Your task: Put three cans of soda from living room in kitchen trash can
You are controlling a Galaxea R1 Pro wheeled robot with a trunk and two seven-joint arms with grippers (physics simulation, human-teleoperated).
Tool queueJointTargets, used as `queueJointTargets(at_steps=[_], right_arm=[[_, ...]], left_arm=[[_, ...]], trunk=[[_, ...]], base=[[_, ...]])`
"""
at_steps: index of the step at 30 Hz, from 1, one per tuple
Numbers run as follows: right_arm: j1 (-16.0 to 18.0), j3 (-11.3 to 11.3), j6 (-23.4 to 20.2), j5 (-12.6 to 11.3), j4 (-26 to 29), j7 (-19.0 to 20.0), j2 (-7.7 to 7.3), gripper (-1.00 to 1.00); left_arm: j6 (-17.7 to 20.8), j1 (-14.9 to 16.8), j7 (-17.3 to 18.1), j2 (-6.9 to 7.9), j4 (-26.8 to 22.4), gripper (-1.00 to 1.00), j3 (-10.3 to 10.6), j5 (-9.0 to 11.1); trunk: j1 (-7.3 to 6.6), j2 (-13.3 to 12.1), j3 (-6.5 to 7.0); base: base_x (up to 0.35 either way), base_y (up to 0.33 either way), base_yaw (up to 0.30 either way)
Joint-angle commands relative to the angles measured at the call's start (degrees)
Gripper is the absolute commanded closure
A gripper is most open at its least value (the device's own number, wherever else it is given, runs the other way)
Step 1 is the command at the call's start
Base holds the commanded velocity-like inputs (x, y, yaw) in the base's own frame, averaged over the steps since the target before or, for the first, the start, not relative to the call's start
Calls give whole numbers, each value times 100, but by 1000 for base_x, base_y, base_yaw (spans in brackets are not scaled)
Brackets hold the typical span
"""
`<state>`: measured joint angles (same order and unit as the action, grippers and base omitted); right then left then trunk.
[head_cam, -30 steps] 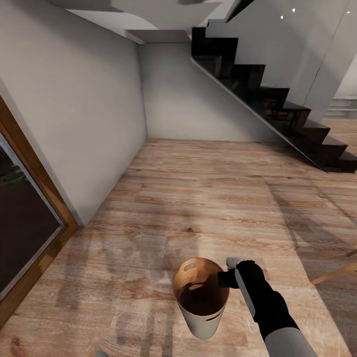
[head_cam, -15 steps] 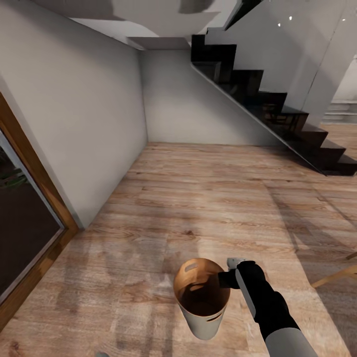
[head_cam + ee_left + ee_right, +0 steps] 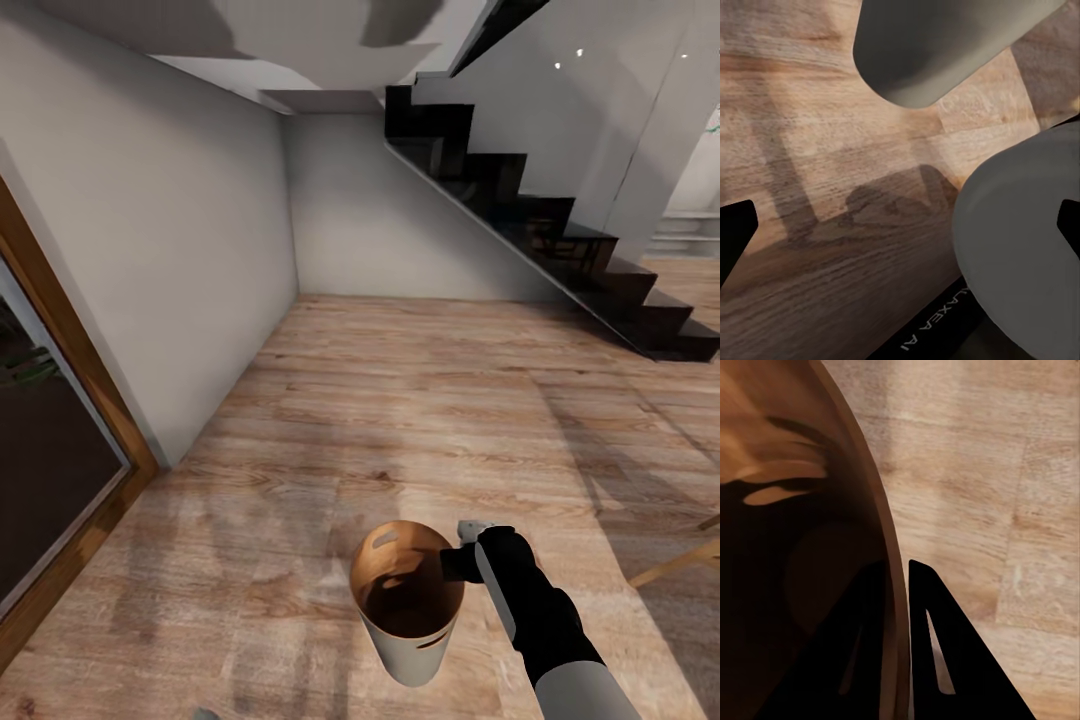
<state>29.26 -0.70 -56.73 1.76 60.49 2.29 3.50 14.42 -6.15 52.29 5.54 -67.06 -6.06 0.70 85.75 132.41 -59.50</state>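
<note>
The wood floor (image 3: 420,400) spreads ahead of the robot toward a grey wall (image 3: 380,215) and a black staircase (image 3: 560,240) well beyond the right gripper (image 3: 458,563); a wood-framed glass door (image 3: 50,440) stands far off to its left side.

The tash can (image 3: 405,640) hangs just inboard of that gripper, carried clear of the floor as far as I can judge; in the right wrist view the two dark fingers (image 3: 937,645) straddle the bin's wall (image 3: 886,547), one inside and one outside, pinched close on the rim.

The left gripper's fingertips (image 3: 735,232) sit wide apart over bare boards, holding nothing.

No soda cans show, and the bin's brown inside looks empty; so by my reading the bin is in transit and all three cans are yet to go in.
</note>
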Motion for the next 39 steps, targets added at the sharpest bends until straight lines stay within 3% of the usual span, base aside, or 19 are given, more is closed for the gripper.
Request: queueJointTargets(at_steps=[1, 30, 39], right_arm=[[1, 0, 3, -115, -1, 27, 1, 100], [-31, 0, 4, -115, -2, 26, -6, 100], [-34, 0, 4, -109, -7, 20, -8, 100]], left_arm=[[0, 0, 0, 0, 0, -100, 0, 0], [0, 0, 0, 0, 0, -100, 1, 0], [0, 0, 0, 0, 0, -100, 2, 0]], trunk=[[0, 0, 10], [0, 0, 279], [0, 0, 299]], base=[[0, 0, 0], [0, 0, -16], [0, 0, -2]])
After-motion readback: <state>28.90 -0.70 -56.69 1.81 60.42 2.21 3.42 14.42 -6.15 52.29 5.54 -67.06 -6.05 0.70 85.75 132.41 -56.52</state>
